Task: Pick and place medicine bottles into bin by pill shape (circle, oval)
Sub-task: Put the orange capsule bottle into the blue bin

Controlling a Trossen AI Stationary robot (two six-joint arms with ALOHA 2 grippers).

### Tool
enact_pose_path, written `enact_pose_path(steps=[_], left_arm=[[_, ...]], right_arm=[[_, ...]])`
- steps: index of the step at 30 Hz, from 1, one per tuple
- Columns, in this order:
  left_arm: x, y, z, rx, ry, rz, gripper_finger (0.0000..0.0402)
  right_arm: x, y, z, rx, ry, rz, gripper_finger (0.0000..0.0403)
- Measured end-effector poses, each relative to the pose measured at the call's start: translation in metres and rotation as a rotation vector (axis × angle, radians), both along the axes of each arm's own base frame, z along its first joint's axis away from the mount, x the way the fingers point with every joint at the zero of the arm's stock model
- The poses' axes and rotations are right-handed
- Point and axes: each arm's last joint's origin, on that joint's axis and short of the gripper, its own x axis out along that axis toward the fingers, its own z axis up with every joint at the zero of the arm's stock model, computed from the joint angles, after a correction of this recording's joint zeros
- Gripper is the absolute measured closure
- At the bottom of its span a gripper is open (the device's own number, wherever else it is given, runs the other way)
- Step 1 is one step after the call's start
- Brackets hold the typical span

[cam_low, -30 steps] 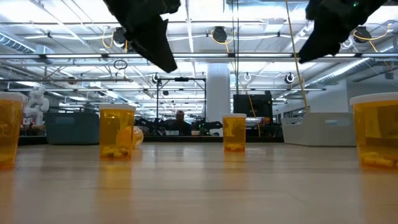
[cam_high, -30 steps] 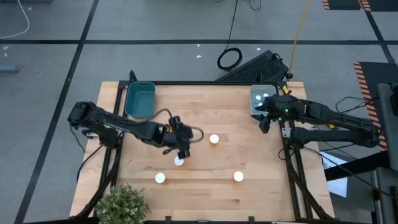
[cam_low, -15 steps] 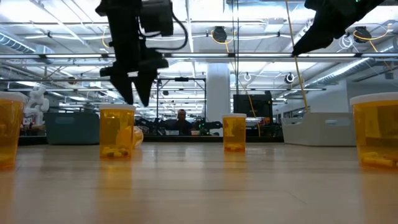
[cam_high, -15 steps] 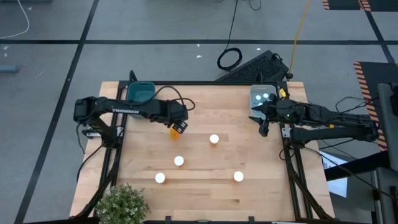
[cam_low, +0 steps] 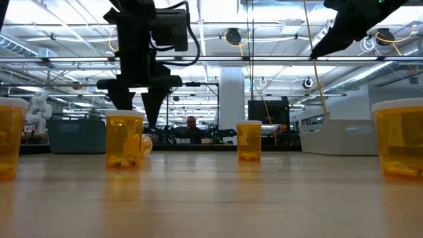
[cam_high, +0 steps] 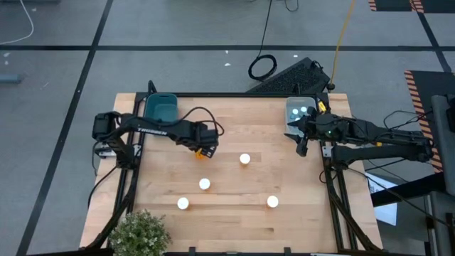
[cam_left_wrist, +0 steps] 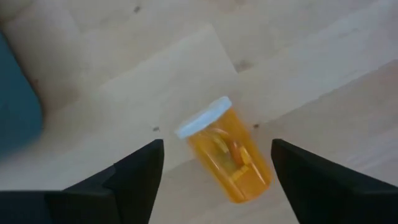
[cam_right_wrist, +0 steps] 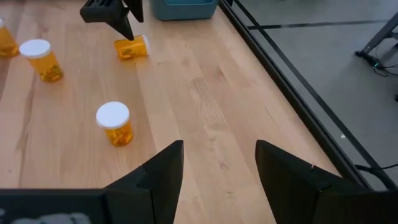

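Orange plastic and white caps mark every medicine bottle here, and none of them carries a label or writing that can be read. Five bottles show on the table. One orange bottle lies tipped on its side on the wooden table, cap towards the teal bin, with oval-looking pills inside. The left gripper hangs over it with its arm reaching across from the table's left edge; its fingers are spread wide to either side of the bottle and hold nothing. The other four stand upright: one near the table's middle, one just in front of the lying bottle, one towards the front left and one towards the front right. The right gripper waits at the table's right edge, its arm bent back along that side, beside a pale bin at the back right corner; its jaws stand open and empty, pointing across the table. In the low view the standing bottles show yellow-orange pills at their bottoms, their shape too small to tell. A potted plant sits at the front left corner.
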Motion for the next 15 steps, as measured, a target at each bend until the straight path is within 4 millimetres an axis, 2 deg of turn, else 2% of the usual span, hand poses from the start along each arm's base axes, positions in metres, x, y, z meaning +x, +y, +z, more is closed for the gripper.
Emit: enact_pose_path(steps=[6,15], left_arm=[[0.0,-0.004,0.0,0.021,-0.013,0.074,0.0082],[0.008,-0.003,-0.02,-0.003,0.022,0.11,0.0107]], right_arm=[[0.0,0.0,0.0,-0.003,0.001,0.003,0.0209],[0.0,0.0,0.0,-0.001,0.003,0.003,0.0209]])
